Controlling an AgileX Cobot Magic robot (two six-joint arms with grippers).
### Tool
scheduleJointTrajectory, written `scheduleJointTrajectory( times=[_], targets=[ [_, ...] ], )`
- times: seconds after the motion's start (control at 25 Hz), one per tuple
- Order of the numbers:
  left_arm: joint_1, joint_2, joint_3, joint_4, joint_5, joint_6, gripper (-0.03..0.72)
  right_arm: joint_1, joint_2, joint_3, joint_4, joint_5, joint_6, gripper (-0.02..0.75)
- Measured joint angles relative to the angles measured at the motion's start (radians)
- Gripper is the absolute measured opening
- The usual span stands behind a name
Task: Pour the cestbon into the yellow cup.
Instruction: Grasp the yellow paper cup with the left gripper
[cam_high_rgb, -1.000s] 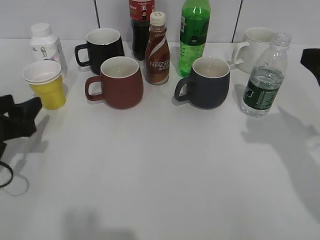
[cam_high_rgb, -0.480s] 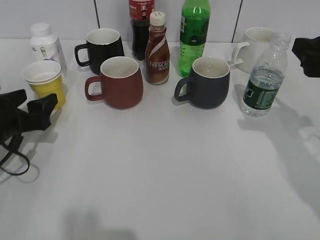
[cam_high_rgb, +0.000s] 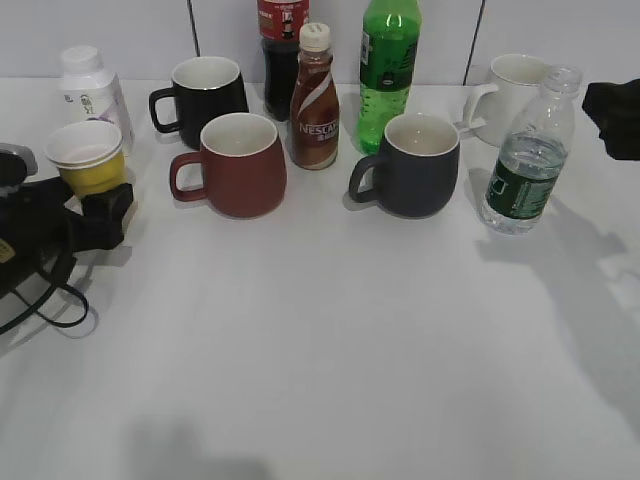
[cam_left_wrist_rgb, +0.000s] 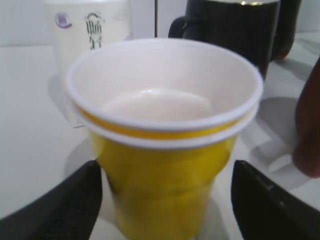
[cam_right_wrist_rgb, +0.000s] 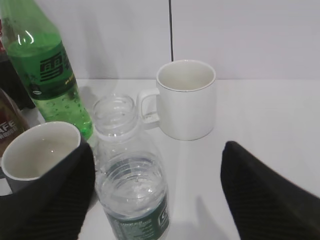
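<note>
The yellow cup (cam_high_rgb: 88, 160) stands near the left edge of the desk (cam_high_rgb: 330, 340), upright, just in front of a white bottle (cam_high_rgb: 92, 88) at the back left corner. The left tool (cam_left_wrist_rgb: 162, 200) has its jaws apart, one finger on each side of the cup's lower body – whether they touch it I cannot tell. The cup looks like two cups nested, with a white inside.

The water bottle (cam_high_rgb: 528, 160) stands upright near the right edge, capless, partly filled, with a dark green label band. The right tool (cam_right_wrist_rgb: 160, 200) sits to the right of it, on its near side, with jaws spread wide; the bottle is beyond the fingertips, closer to the left one, and no contact is clear.

Between the two – along the back of the desk – are a black mug (cam_high_rgb: 205, 92), a red-brown mug (cam_high_rgb: 238, 165), a brown coffee bottle (cam_high_rgb: 315, 100), a green soda bottle (cam_high_rgb: 388, 70), a dark grey mug (cam_high_rgb: 415, 165) and a white mug (cam_high_rgb: 510, 95).
</note>
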Motion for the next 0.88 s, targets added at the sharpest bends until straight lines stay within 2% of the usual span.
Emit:
scheduleJointTrajectory(
  times=[0.24,0.48,0.88],
  targets=[
    [0.000,0.022,-0.048,-0.021,0.006,0.000,0.613,0.000,0.000,0.000,0.000,0.006,0.000,0.588],
    [0.000,0.022,-0.130,-0.026,0.119,0.001,0.602,0.000,0.000,0.000,0.000,0.006,0.001,0.588],
    [0.000,0.095,-0.172,-0.001,0.133,0.031,0.568,0.000,0.000,0.000,0.000,0.007,0.001,0.588]
  ],
)
